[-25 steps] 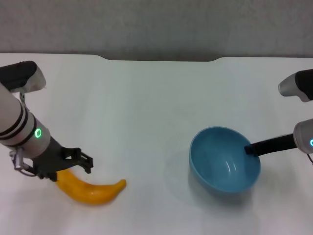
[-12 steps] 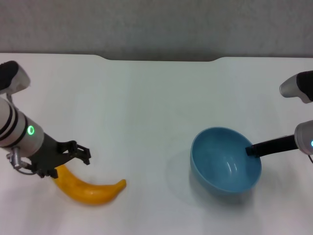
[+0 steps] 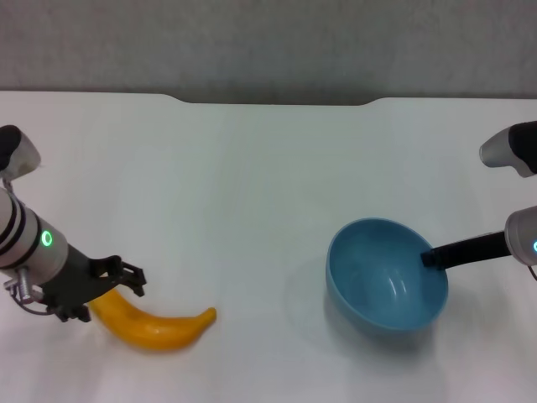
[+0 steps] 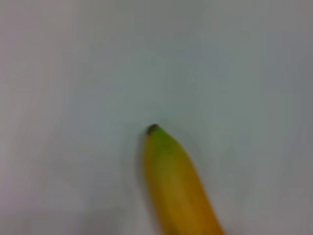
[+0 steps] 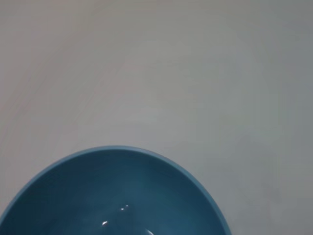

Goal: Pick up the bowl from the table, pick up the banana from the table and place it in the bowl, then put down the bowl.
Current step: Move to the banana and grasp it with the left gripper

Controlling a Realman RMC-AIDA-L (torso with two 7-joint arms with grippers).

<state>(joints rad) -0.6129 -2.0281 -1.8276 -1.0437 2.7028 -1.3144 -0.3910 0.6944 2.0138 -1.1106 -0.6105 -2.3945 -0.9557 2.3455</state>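
Observation:
The yellow-orange banana [image 3: 159, 327] lies on the white table [image 3: 252, 176] at the front left. My left gripper [image 3: 124, 281] is open, low over the banana's left end, which it hides. The left wrist view shows the banana [image 4: 176, 191] with its green, dark-tipped stem lying on the table. The light-blue bowl [image 3: 386, 275] is at the right, tilted slightly, with a shadow under it. My right gripper [image 3: 428, 257] is shut on the bowl's right rim. The right wrist view shows the bowl [image 5: 112, 196] is empty.
The table's far edge has a shallow notch [image 3: 277, 102] with a grey wall behind it. White tabletop lies between the banana and the bowl. No other objects are in view.
My left arm has drawn back to the left and toward the table's front, its gripper sliding toward the banana's left end. The banana, the bowl and the right arm have not moved.

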